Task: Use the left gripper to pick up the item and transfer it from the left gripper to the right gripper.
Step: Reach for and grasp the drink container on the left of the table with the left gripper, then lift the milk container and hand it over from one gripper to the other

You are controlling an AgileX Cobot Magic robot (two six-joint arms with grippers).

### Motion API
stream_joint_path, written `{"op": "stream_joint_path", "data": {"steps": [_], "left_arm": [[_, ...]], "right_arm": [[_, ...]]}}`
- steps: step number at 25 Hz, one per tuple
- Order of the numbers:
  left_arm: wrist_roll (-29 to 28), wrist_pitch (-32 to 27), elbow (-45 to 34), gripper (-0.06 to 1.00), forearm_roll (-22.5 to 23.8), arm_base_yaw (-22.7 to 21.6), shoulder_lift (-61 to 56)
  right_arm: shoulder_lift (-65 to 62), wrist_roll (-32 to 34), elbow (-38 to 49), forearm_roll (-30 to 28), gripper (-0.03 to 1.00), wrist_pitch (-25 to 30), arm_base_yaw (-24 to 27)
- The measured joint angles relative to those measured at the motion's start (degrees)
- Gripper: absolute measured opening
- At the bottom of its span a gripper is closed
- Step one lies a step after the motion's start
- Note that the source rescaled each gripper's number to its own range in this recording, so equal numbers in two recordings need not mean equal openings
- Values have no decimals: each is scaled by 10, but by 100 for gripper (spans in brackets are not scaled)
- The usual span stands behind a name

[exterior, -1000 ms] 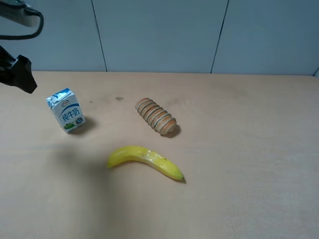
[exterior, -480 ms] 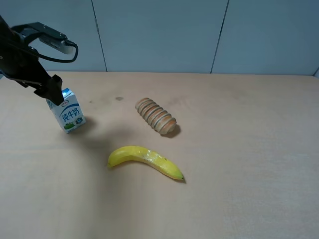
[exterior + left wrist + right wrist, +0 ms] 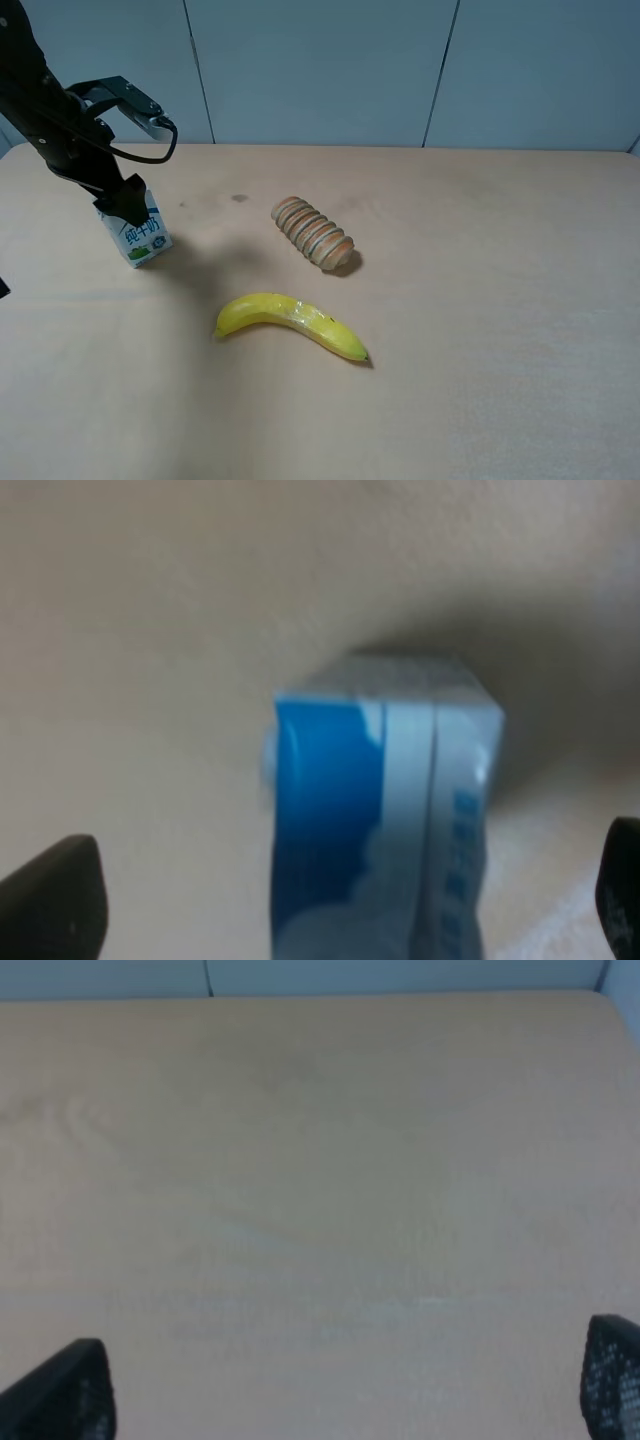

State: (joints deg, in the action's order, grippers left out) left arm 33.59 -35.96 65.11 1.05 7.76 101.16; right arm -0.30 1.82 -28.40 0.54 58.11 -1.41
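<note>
The item, a small white-and-blue milk carton (image 3: 141, 236), stands upright on the table at the far left. My left gripper (image 3: 122, 196) hangs just above its gable top, jaws wide open, and one black finger covers the carton's upper left corner. In the left wrist view the carton (image 3: 380, 820) fills the middle, between the two spread fingertips of the left gripper (image 3: 335, 895), and neither tip touches it. The right gripper (image 3: 335, 1385) is out of the exterior view. In its own wrist view it stands open over bare table, holding nothing.
A ribbed tan wooden cylinder (image 3: 315, 235) lies near the table's (image 3: 480, 300) middle. A yellow banana (image 3: 290, 325) lies in front of it. A loose black cable (image 3: 140, 140) loops off the left arm. A grey wall runs along the table's back edge.
The left arm has swung in from the left edge, rightward and down, until its open gripper is over the carton. The carton, banana and cylinder have not moved.
</note>
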Motion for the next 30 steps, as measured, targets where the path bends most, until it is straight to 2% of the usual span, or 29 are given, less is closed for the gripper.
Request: {"op": "stream_joint_path", "data": {"steps": [7,10,12,14,17,19,21,30], "left_arm": [[16,13,0,96,0,0,33],[28,15,0,92,0,0,37],[30,15,0,86,0,0,37],[33,15,0,74,0,0,37],[40,15,0,50,0,0,37],[42,16,0,29,0,0,37],[48,16,0,2,-1,0,37],[59,8,10,2,-1,0,38]], "right_arm": [[0,0,0,0,100,0,0],[0,0,0,0,100,0,0],[0,0,0,0,100,0,0],[0,0,0,0,100,0,0],[0,0,0,0,100,0,0],[0,0,0,0,100,0,0],[0,0,0,0,100,0,0],[0,0,0,0,100,0,0]]}}
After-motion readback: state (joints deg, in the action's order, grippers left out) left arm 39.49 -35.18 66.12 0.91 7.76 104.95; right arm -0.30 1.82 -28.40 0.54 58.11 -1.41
